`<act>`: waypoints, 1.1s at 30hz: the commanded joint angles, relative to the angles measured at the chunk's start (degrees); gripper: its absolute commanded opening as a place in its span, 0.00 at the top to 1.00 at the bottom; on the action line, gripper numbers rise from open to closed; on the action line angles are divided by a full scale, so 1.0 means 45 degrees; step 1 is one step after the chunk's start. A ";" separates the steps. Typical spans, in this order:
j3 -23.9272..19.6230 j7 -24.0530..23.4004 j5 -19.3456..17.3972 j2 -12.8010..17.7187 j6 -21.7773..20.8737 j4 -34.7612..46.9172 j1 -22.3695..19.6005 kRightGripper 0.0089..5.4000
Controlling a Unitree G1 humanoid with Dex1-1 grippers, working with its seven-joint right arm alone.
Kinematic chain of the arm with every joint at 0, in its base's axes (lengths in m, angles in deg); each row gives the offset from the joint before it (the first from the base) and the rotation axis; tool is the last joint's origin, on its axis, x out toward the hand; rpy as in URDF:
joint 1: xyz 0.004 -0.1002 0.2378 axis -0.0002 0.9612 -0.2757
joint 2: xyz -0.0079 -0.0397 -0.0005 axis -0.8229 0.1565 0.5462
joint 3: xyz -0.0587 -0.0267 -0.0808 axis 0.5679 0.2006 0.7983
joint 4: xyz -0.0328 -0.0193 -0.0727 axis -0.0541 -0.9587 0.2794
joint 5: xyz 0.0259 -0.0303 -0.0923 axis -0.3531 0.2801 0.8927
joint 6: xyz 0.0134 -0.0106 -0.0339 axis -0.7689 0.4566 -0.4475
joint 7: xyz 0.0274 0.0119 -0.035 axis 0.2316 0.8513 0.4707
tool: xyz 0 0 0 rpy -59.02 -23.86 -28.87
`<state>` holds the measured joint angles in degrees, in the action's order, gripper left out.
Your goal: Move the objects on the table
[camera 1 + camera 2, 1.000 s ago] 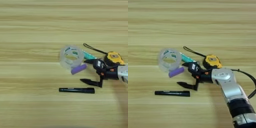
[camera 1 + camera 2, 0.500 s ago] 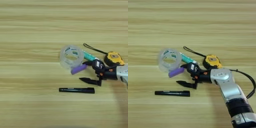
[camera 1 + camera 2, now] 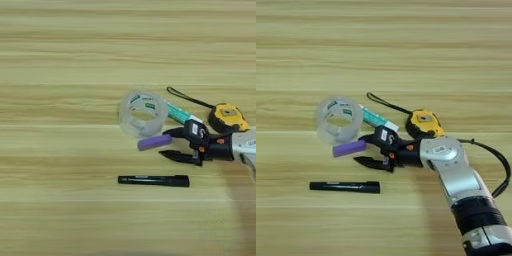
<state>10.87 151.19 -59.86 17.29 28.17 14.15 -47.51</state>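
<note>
Nearest edge: slim black marker (image 3: 345, 187) lying flat on the light wooden table (image 3: 384, 45).
Gripper: right gripper (image 3: 362, 151), two black fingers closing, empty, just right of the short purple cylinder (image 3: 349, 148).
Behind: clear tape roll (image 3: 339, 119), green-white tube (image 3: 376, 119).
Farthest: yellow-black tape measure (image 3: 424, 124).

Both eyes look steeply down from the head onto the table (image 3: 60, 45), fairly near; they share the middle, the right eye reaching further right.
</note>
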 commanded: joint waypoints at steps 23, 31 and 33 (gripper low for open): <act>-0.0356 -0.0025 -0.0413 0.0393 -0.0340 0.0662 -0.0532 0.85; -0.0402 0.0996 -0.1234 0.0480 -0.0701 0.1613 -0.0007 0.85; -0.0410 0.1331 -0.1493 0.0521 -0.0753 0.1945 0.0188 0.85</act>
<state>10.77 156.88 -63.83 17.34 26.32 18.65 -45.13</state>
